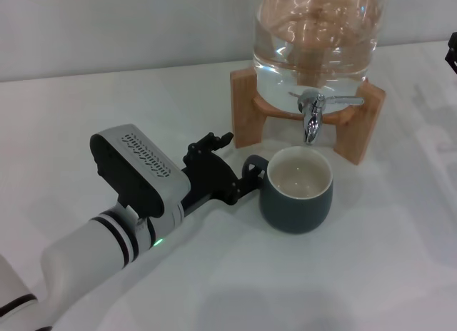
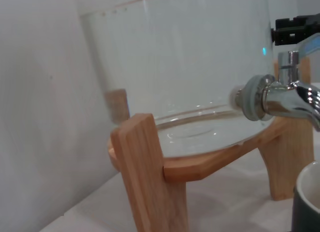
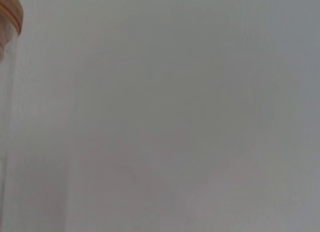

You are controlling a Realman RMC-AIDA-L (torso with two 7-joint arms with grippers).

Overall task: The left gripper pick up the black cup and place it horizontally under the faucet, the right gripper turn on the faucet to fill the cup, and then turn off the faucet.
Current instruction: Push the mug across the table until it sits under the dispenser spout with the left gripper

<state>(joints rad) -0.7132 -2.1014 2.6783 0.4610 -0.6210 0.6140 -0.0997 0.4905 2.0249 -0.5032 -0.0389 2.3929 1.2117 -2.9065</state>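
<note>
- Black cup (image 1: pixel 295 190) is the piece everything turns on, but the biggest thing on the white table (image 1: pixel 371 274) is the clear glass dispenser (image 1: pixel 314 42), holding water and seated on its wooden stand (image 1: pixel 246 110)
- Next in size comes the left gripper (image 1: pixel 251 175), reaching in from the near left on its white arm with the vented black housing and green light; it sits right at the cup's handle side, and its jaws are open at the loop handle (image 1: pixel 254 167), though the handle itself is partly hidden
- Then the cup: it stands upright on the table, mouth up, cream inside looking dry, directly below the spout; the left wrist view catches only its rim at the corner (image 2: pixel 309 192)
- Handling, as a judgement: glazed ceramic is stiff, fairly heavy for its size, slick on the round wall and liable to chip if knocked against the stand, so the handle is the sound place to hold, and it will grow heavier and sloshier as it fills
- Faucet (image 1: pixel 313 110) is small and chrome, spout down, flat lever (image 1: pixel 343 100) lying out to the side; no water is seen running
- Right gripper (image 1: pixel 452 51) shows only as a dark sliver at the far right edge, well apart from the lever; whether its jaws are open cannot be told
</note>
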